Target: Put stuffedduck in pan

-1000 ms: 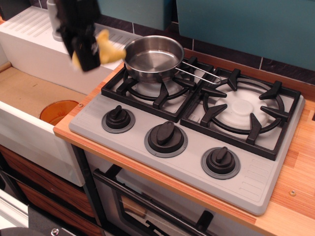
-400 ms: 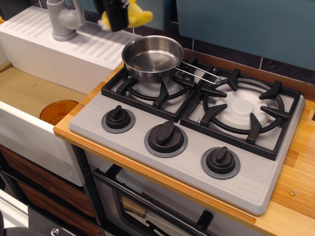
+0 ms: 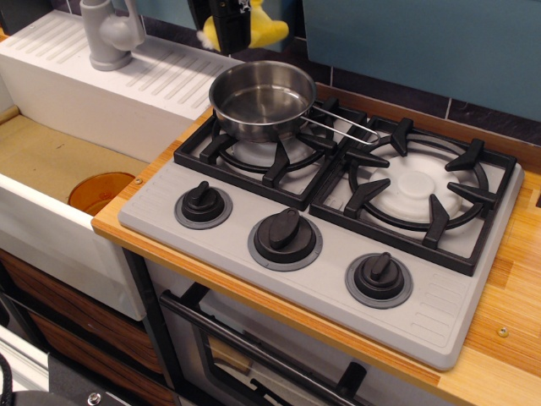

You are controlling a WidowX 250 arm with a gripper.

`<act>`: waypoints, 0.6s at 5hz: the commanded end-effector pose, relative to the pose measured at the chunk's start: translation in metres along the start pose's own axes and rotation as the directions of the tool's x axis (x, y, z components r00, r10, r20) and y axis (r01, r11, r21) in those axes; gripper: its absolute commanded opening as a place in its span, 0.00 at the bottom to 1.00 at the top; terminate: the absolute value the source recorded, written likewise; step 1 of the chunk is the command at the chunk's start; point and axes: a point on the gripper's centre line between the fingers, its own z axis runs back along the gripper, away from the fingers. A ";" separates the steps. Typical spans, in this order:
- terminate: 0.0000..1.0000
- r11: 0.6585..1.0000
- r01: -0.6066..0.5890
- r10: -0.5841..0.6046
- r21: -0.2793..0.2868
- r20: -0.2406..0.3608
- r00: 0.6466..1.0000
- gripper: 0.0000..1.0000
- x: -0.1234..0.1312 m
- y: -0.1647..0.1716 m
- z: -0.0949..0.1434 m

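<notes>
The shiny steel pan [image 3: 262, 100] sits on the rear left burner of the stove, its wire handle [image 3: 342, 127] pointing right. My black gripper [image 3: 232, 30] hangs at the top of the view, above and just behind the pan's left rim. It is shut on the yellow stuffedduck [image 3: 264, 30], whose body sticks out to the gripper's right, in the air. The duck's beak and eyes are hidden.
A grey faucet [image 3: 110, 34] stands on the white sink's drainboard [image 3: 127, 89] at left. An orange disc [image 3: 100, 190] lies in the sink basin. Three black knobs [image 3: 284, 237] line the stove's front. The right burner grate [image 3: 418, 186] is bare.
My gripper has carried the duck up and to the right, from left of the pan over the drainboard to above the pan's back left rim.
</notes>
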 end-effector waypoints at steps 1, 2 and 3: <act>0.00 0.999 0.025 -0.027 0.042 0.034 0.999 1.00 0.003 -0.002 0.017; 0.00 0.999 0.032 -0.034 0.042 0.035 0.999 1.00 0.001 -0.002 0.015; 0.00 0.998 0.038 -0.040 0.050 0.039 0.998 1.00 -0.004 0.000 0.016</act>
